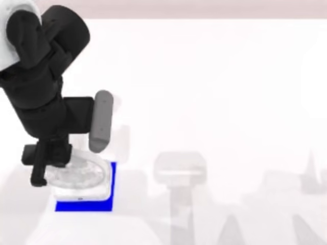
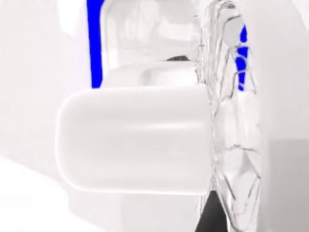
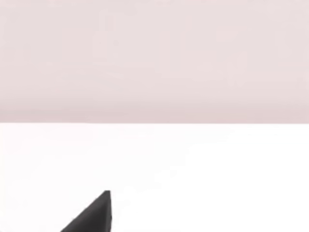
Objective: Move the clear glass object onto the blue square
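The clear glass object rests at the table's front left on the blue square, which shows along its front and right edges. My left gripper hangs over the glass and is open. Its black fingers are at the glass's left edge and its grey wrist camera is behind the far right edge. In the left wrist view the glass rim and whitish base fill the picture, with a dark fingertip beside the rim. The right arm is out of the top view. Its wrist view shows one dark fingertip over bare table.
The white table runs to a pale back wall. Faint grey shadows lie across the front middle and right.
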`<state>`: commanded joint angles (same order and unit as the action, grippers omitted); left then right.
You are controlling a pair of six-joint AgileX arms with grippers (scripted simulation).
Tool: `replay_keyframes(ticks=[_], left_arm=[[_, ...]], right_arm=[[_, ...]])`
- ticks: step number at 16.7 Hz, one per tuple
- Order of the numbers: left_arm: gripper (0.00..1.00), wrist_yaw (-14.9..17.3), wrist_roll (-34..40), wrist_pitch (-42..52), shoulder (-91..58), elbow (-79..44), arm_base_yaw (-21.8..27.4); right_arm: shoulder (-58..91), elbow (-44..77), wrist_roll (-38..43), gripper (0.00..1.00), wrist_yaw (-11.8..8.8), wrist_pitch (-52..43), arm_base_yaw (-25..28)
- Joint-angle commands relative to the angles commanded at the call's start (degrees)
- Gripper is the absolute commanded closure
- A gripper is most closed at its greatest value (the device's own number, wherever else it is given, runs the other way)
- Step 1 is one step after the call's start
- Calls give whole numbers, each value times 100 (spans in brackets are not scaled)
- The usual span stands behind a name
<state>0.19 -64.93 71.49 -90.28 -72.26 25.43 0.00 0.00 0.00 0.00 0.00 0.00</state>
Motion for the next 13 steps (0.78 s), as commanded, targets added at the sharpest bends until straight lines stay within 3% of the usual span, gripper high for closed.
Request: replay_keyframes(ticks=[7,13], left_arm=[[2,0,0,0,0,0,0],[0,0,0,0,0,0,0]], right_arm=[[0,0,0,0,0,0,0],[0,0,0,0,0,0,0]])
